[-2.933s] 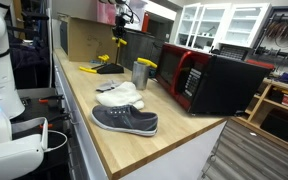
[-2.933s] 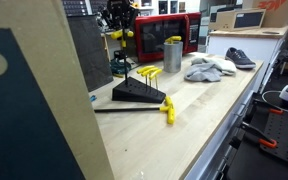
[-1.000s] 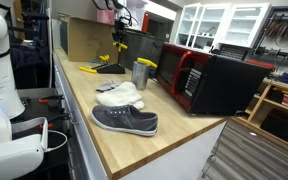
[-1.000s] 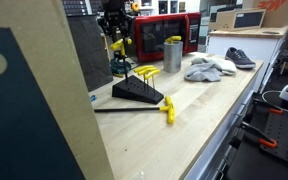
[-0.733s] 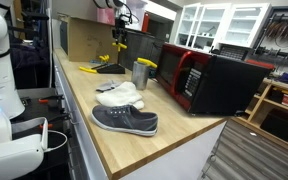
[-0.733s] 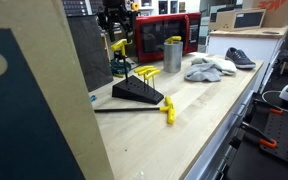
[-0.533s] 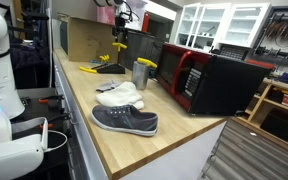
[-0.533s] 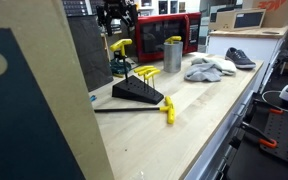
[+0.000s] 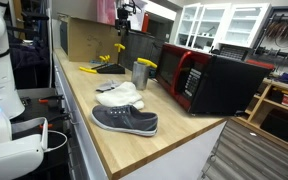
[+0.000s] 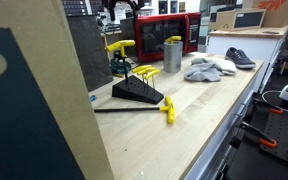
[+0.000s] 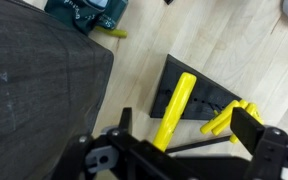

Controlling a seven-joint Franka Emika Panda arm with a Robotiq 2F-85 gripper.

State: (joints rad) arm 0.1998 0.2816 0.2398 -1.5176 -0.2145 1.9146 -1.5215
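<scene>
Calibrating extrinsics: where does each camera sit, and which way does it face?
Exterior view: at the grey canvas shoe end, looking along the wooden countertop to the open gripper at top.
Exterior view: opposite end, low beside the black wedge stand of yellow hex keys, facing the shoe; gripper cut by top edge.
Wrist view: looks down past the fingers at the stand.
Shared: all show the stand; both exteriors the shoe.
</scene>
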